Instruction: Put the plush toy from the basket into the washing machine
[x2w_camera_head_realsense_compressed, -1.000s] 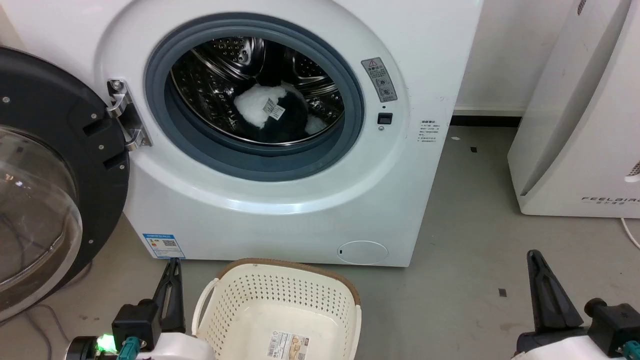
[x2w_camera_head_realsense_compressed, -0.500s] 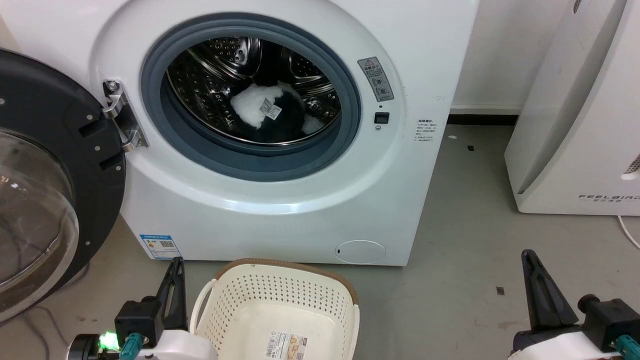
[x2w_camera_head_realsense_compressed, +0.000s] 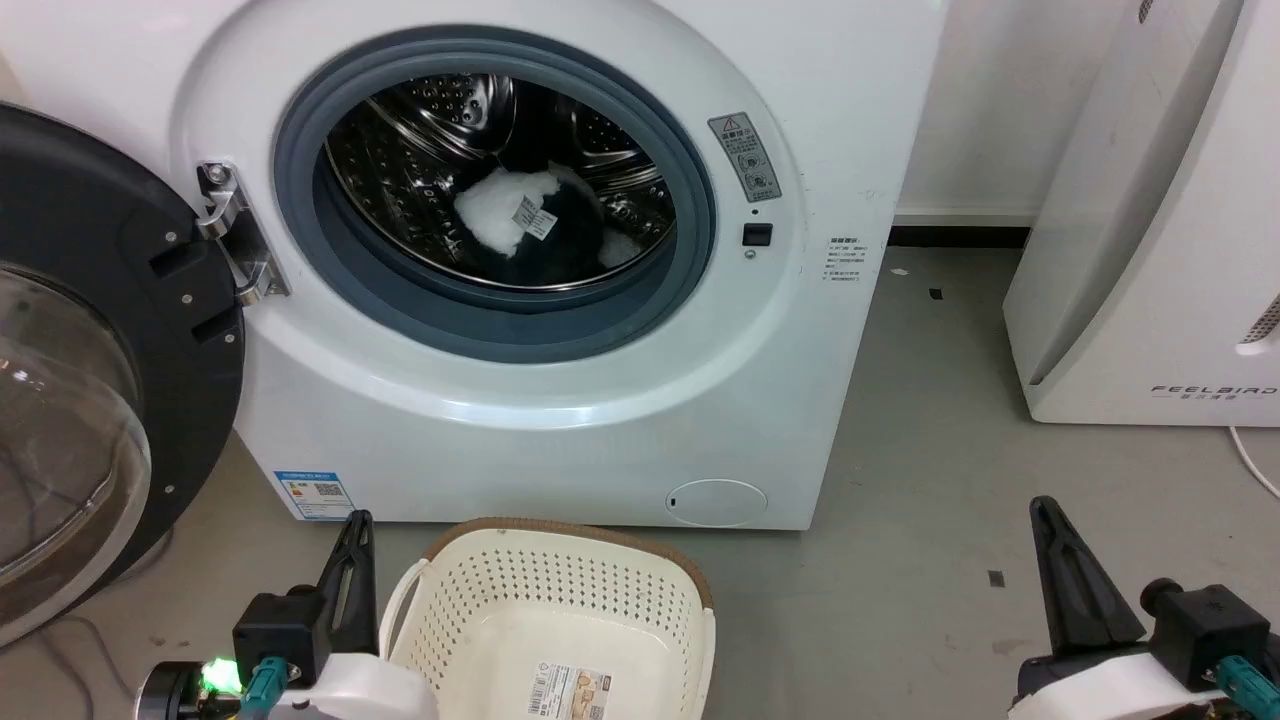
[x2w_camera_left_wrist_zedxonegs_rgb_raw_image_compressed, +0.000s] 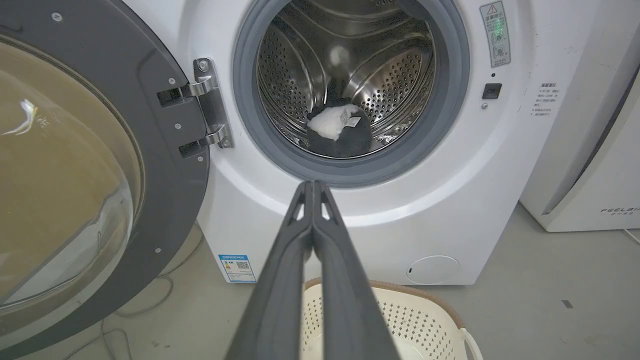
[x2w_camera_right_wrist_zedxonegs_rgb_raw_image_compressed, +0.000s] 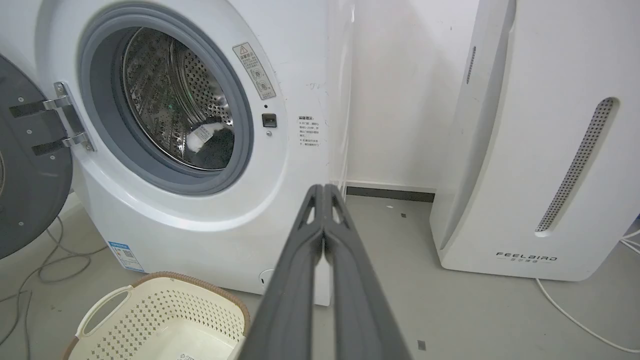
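Observation:
The black-and-white plush toy (x2w_camera_head_realsense_compressed: 535, 225) lies inside the steel drum of the washing machine (x2w_camera_head_realsense_compressed: 560, 400), its white tag facing out; the left wrist view shows the plush toy (x2w_camera_left_wrist_zedxonegs_rgb_raw_image_compressed: 340, 131) too, as does the right wrist view (x2w_camera_right_wrist_zedxonegs_rgb_raw_image_compressed: 210, 142). The machine's glass door (x2w_camera_head_realsense_compressed: 70, 380) hangs wide open at the left. Below it on the floor stands the cream basket (x2w_camera_head_realsense_compressed: 560, 600), holding nothing but its label sticker. My left gripper (x2w_camera_head_realsense_compressed: 355, 530) is shut beside the basket's left rim. My right gripper (x2w_camera_head_realsense_compressed: 1045, 515) is shut over bare floor at the lower right. Both hold nothing.
A white FEELBIRD appliance (x2w_camera_head_realsense_compressed: 1160, 250) stands to the right of the washing machine, with a white cable (x2w_camera_right_wrist_zedxonegs_rgb_raw_image_compressed: 575, 320) on the floor near it. Dark cables (x2w_camera_right_wrist_zedxonegs_rgb_raw_image_compressed: 55, 255) lie under the open door. Grey floor (x2w_camera_head_realsense_compressed: 900, 480) spreads between the machine and the appliance.
The whole head view has shifted a little leftward and the grippers sit slightly higher in it, which is camera movement. The plush toy stays in the drum and both grippers stay shut.

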